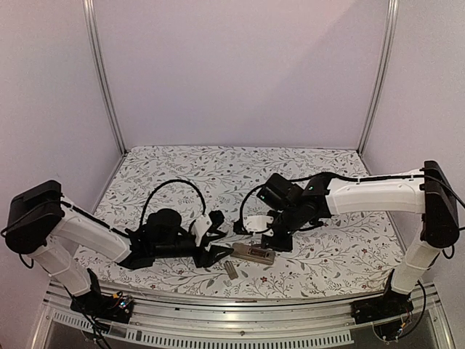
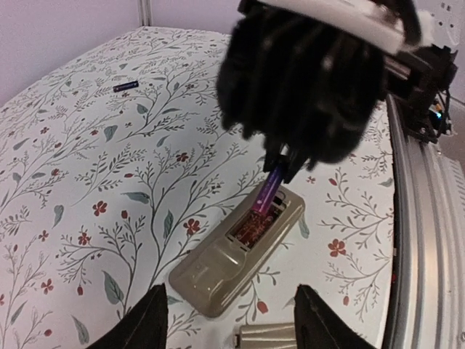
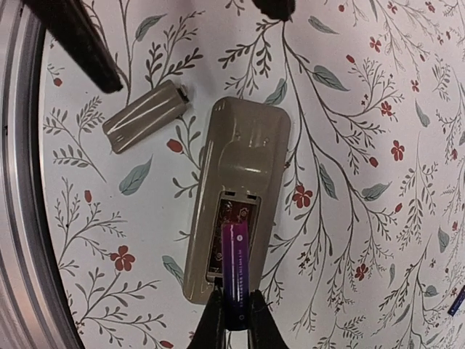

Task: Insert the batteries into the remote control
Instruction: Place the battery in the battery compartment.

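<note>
The remote control (image 1: 253, 254) lies back-up on the table, its battery recess open; it shows in the left wrist view (image 2: 218, 265) and the right wrist view (image 3: 243, 153). My right gripper (image 3: 236, 321) is shut on a dark purple battery (image 3: 236, 265) and holds it tilted, its free end in the recess (image 2: 267, 190). In the top view the right gripper (image 1: 272, 243) hangs over the remote's right end. My left gripper (image 2: 229, 309) is open and empty just short of the remote's other end (image 1: 211, 251). A second battery (image 2: 125, 86) lies far off on the table (image 3: 456, 302).
The flat tan-grey cover strip (image 1: 231, 269) lies near the front edge beside the remote (image 2: 265, 338) (image 3: 144, 116). The metal rail of the table's front edge (image 2: 425, 240) runs close by. The right arm's wrist (image 2: 305, 80) looms over the remote.
</note>
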`<state>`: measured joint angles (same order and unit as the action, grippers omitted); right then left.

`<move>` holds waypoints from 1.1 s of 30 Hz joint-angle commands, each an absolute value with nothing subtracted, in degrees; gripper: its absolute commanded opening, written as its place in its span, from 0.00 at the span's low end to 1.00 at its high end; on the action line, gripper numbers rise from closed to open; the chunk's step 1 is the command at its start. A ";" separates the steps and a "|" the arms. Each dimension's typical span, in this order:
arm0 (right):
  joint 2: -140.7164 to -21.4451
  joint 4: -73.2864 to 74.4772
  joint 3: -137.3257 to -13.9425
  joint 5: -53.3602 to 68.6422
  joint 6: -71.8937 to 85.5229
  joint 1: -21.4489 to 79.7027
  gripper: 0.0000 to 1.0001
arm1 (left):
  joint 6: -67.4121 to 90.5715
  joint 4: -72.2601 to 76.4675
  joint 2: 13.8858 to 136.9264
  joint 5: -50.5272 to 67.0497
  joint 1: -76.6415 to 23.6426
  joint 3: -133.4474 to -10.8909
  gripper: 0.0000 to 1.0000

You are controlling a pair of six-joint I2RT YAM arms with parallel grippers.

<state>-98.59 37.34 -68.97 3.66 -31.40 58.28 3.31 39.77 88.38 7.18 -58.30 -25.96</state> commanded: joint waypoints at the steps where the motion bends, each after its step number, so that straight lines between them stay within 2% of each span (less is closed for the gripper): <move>1: -93.54 36.65 -67.36 12.68 -23.86 55.39 0.00 | -4.56 51.15 91.24 14.89 -59.48 -24.95 0.59; 4: -91.18 34.34 -65.45 15.94 -21.08 54.79 0.00 | -8.06 56.60 93.76 17.84 -59.51 -24.95 0.61; 8: -88.64 32.42 -63.75 18.80 -19.02 54.60 0.00 | -13.51 56.69 98.07 18.95 -60.41 -29.19 0.62; 15: -88.25 31.72 -62.41 19.53 -16.51 54.02 0.00 | -20.57 55.20 100.89 14.54 -60.77 -32.08 0.62; 16: -88.20 31.73 -62.12 19.39 -15.51 53.60 0.00 | -22.13 52.08 100.93 14.47 -60.59 -32.66 0.63; 19: -88.16 30.82 -61.67 19.63 -10.83 52.21 0.00 | -24.69 29.44 101.26 21.06 -58.67 -39.20 0.80; 22: -87.91 30.33 -61.02 20.00 -5.39 51.35 0.00 | -25.09 11.94 101.49 23.59 -56.70 -46.23 0.88; 25: -86.11 29.75 -58.04 18.56 -2.51 50.89 0.00 | -27.49 4.24 101.76 25.28 -55.53 -49.71 0.92; 30: -83.11 27.74 -54.89 19.25 -1.64 48.08 0.00 | -30.60 -12.32 107.19 26.72 -52.71 -59.39 0.93; 33: -82.16 27.00 -53.86 19.25 -2.42 47.24 0.00 | -32.54 -16.20 109.53 24.40 -51.72 -61.69 0.93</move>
